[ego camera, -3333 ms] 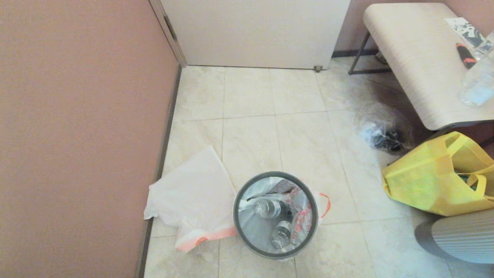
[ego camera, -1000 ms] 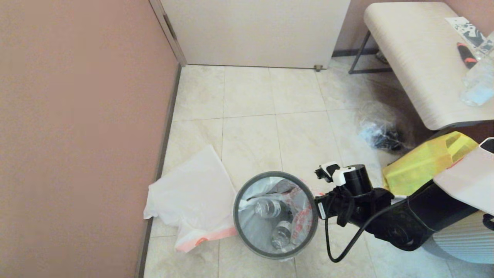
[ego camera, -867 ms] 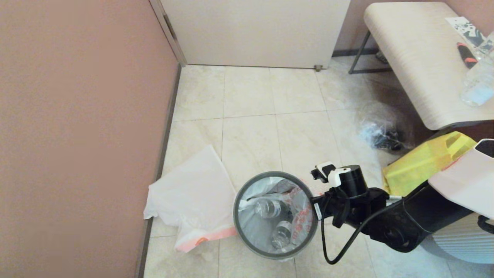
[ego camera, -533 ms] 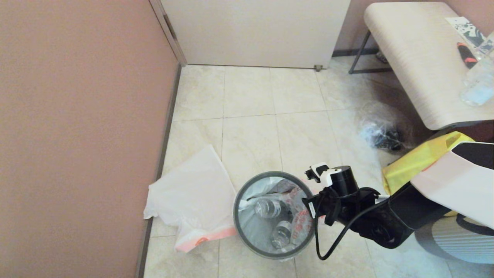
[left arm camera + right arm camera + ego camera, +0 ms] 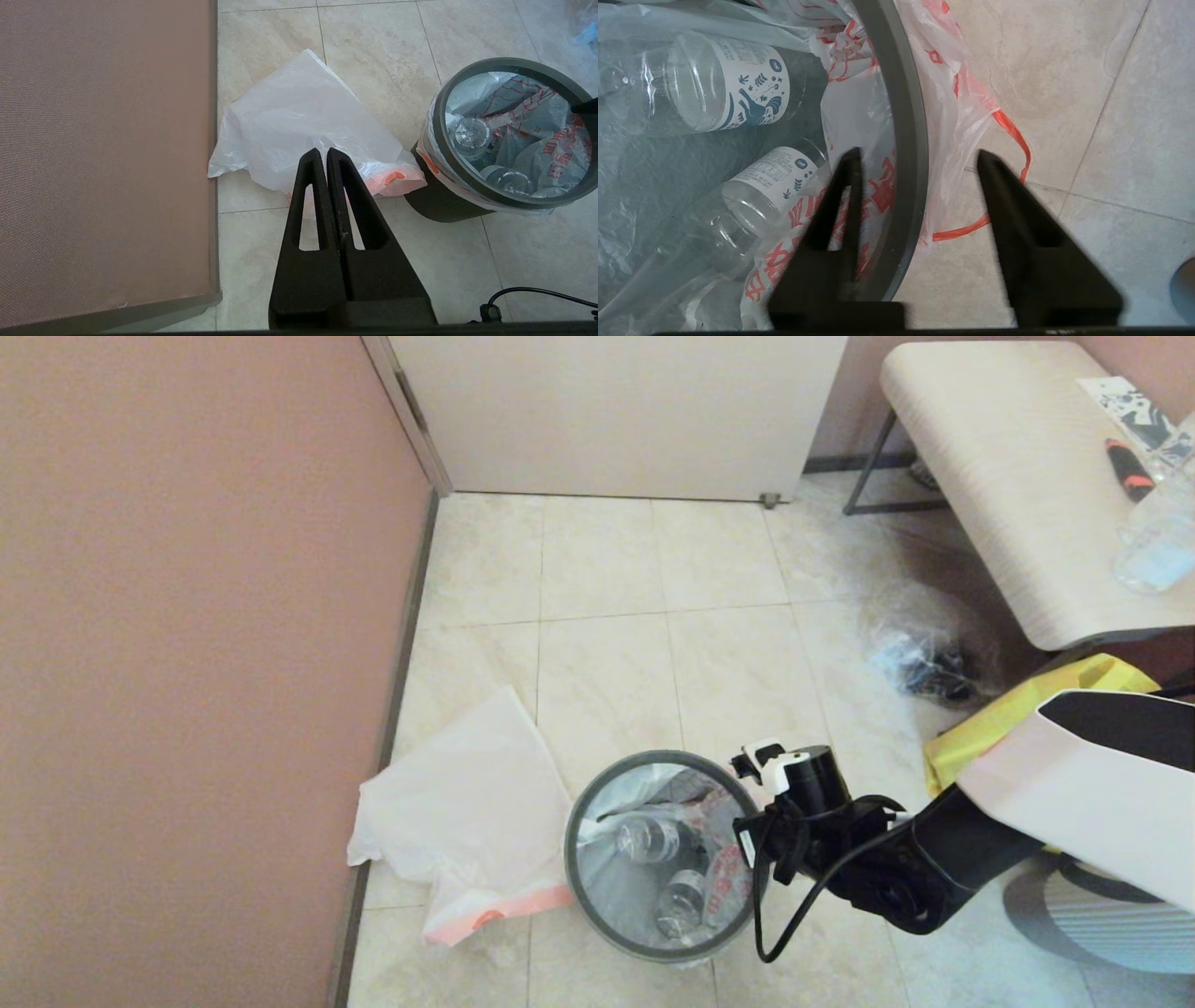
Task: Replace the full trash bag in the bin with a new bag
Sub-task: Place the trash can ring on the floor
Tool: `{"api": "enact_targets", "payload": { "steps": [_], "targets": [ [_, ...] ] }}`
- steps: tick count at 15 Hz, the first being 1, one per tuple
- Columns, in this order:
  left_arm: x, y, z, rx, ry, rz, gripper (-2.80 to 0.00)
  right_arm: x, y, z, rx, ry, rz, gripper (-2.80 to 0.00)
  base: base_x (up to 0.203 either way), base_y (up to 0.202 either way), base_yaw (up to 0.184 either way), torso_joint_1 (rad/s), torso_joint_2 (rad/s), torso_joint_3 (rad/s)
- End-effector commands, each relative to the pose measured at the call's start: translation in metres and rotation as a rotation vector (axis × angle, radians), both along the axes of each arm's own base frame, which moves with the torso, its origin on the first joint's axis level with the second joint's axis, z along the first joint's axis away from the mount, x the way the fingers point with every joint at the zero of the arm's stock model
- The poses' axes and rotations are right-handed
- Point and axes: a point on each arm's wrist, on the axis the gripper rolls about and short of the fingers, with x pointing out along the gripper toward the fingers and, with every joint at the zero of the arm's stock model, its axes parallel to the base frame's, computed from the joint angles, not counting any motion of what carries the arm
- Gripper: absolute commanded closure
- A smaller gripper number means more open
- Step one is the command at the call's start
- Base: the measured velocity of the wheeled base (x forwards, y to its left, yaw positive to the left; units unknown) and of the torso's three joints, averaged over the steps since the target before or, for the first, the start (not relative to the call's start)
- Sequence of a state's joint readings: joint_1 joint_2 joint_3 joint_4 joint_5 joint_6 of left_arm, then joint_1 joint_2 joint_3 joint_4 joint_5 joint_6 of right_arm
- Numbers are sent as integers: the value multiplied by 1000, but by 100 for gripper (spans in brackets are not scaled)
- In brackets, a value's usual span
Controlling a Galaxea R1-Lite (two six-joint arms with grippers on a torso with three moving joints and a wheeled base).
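The bin (image 5: 571, 821), a small black bucket with a grey hoop rim (image 5: 901, 93), stands on the tiled floor. Inside it sits the full trash bag (image 5: 724, 882), translucent with red lettering. Clear bottles (image 5: 714, 93) show in it, and its orange-red handle (image 5: 1013, 130) hangs outside the rim. My right gripper (image 5: 917, 153) is open and straddles the bin's right rim, one finger over the bag and one outside. The limp new bag (image 5: 467, 803) lies flat left of the bin. My left gripper (image 5: 322, 151) is shut and empty, held high out of the head view.
A pink wall (image 5: 187, 663) runs along the left and a white door (image 5: 616, 411) closes the far side. A bench (image 5: 1008, 476) stands at the right. Under it are a clear bag with dark contents (image 5: 920, 658) and a yellow tote (image 5: 999, 723).
My right arm came in from the right and slid left until its gripper reached the bin's right rim. The bags and the bin have not moved.
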State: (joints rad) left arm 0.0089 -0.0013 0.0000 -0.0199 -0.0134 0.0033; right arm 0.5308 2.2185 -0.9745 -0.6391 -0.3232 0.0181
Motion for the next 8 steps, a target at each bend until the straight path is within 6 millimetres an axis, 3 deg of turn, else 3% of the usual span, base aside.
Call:
{"api": "enact_targets", "payload": {
  "steps": [1,8],
  "targets": [
    [1,0,-2,0,9,0,0,-1,1,4,9,-11,3,0,0,0,0,0,0,0],
    [1,0,-2,0,9,0,0,-10,10,26,36,-57,35,0,0,0,0,0,0,0]
  ]
}}
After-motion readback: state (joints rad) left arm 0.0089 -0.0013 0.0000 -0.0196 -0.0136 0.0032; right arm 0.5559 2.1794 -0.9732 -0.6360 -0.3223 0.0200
